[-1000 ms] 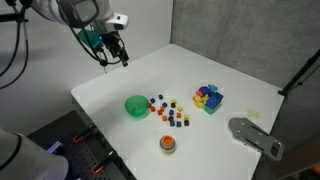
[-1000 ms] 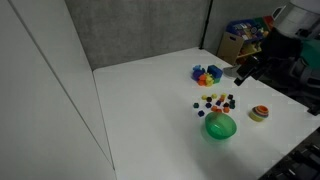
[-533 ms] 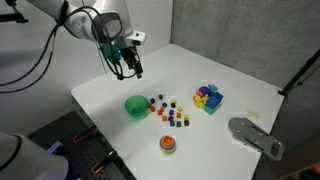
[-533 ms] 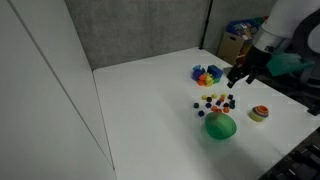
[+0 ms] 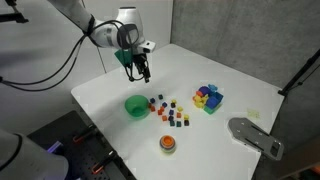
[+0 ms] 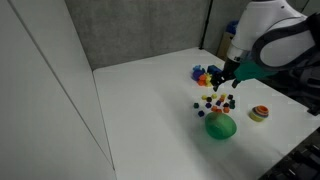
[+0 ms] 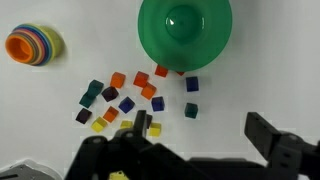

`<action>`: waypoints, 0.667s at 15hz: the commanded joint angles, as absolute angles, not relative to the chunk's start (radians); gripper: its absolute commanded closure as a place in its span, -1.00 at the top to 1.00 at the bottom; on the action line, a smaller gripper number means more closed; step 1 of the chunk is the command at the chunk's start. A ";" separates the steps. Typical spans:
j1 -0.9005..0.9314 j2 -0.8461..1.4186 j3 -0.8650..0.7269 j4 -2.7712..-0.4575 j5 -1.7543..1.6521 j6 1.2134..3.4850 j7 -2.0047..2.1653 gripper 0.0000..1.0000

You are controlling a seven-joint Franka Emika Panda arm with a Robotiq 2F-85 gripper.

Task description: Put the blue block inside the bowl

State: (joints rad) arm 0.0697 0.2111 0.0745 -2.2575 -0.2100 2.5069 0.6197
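The white Franka arm (image 5: 100, 32) has been swinging in from the far edge of the white counter (image 5: 105, 95) and is now hanging its end effector (image 5: 144, 73) above the counter near the cubes, presumably lining up for a pick. The round bright-green plastic bowl (image 7: 185, 38) is sitting empty just beside the scatter of small coloured cubes (image 7: 120, 108), so the carry is likely to be short. In the wrist view the end effector's jaws are standing wide apart and gripping nothing. Several cubes are looking blue. The small blue plastic block (image 7: 191, 85) is lying on the counter just off the bowl's rim, apart from its neighbours, and is probably offering the cleanest grasp.
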 commanded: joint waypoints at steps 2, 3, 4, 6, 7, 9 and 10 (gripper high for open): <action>0.128 0.368 0.028 -2.100 -0.182 2.453 0.615 1.00; 0.136 0.397 0.022 -2.078 -0.177 2.452 0.602 1.00; 0.138 0.426 0.019 -2.055 -0.167 2.450 0.585 1.00; 0.142 0.480 0.011 -2.012 -0.157 2.450 0.557 1.00; 0.143 0.507 0.007 -1.990 -0.150 2.451 0.538 1.00; 0.147 0.558 -0.004 -1.944 -0.143 2.454 0.506 1.00; 0.147 0.587 -0.010 -1.916 -0.139 2.452 0.489 1.00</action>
State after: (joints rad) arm 0.1334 0.5094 0.0148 -2.0142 -0.1709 2.4827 0.5554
